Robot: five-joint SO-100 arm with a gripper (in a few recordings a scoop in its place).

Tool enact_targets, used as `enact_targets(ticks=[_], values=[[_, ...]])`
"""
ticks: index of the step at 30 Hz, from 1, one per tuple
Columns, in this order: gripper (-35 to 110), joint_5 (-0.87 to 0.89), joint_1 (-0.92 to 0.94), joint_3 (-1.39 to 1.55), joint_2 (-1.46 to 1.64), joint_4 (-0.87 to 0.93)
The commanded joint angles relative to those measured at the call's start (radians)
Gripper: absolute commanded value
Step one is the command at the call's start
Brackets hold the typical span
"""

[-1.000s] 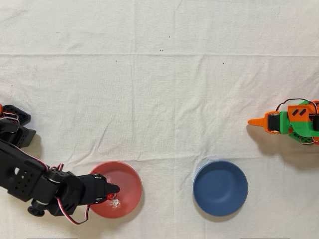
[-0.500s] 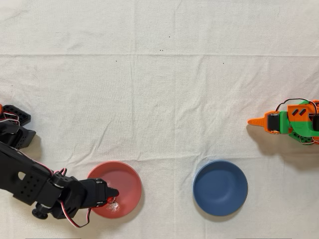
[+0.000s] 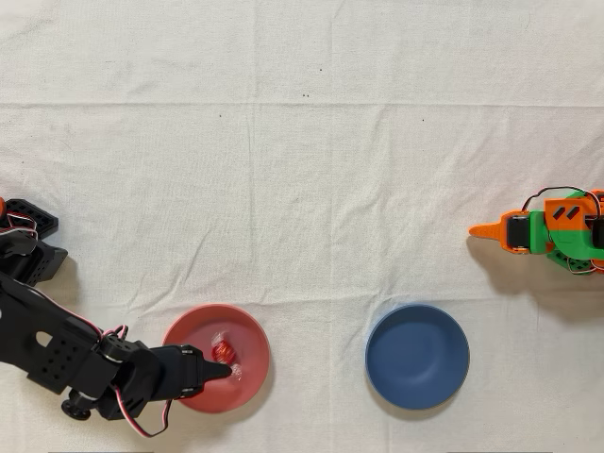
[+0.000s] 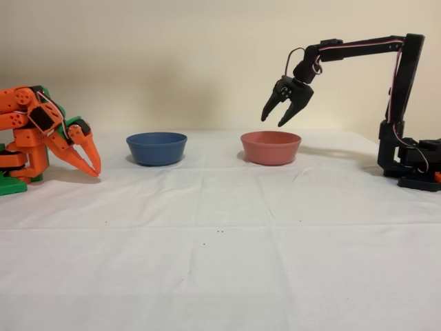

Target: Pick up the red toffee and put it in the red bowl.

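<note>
Red toffee (image 3: 224, 352) lay inside the red bowl (image 3: 247, 328), near its centre in the overhead view, free of the tool. Gripper (image 4: 283, 111) hung above the bowl with jaws spread apart, holding nothing.

Risks, as judgement: little left to fail. If the arm dropped or swung low while pulling away, the fingers could clip the bowl rim and shove or tip the bowl, spilling the candy onto the white cloth (image 3: 311, 189). The blue bowl (image 4: 156, 147) stood well apart, no conflict. Idle orange arm (image 4: 41, 134) was far off.

Views: overhead showed the candy's spot in the bowl; from the side the bowl wall hid it. The fixed view showed the spread jaws and the clear gap above the rim, which overhead could not show.
</note>
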Motion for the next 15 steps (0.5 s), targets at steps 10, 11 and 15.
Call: enact_targets(ticks=[10,11,15], values=[[25,-0.026,0.038,-0.002,0.095,0.023],[25,-0.026,0.041,0.006,0.1,0.025],[25,-0.041,0.048,0.048,0.137,0.046]])
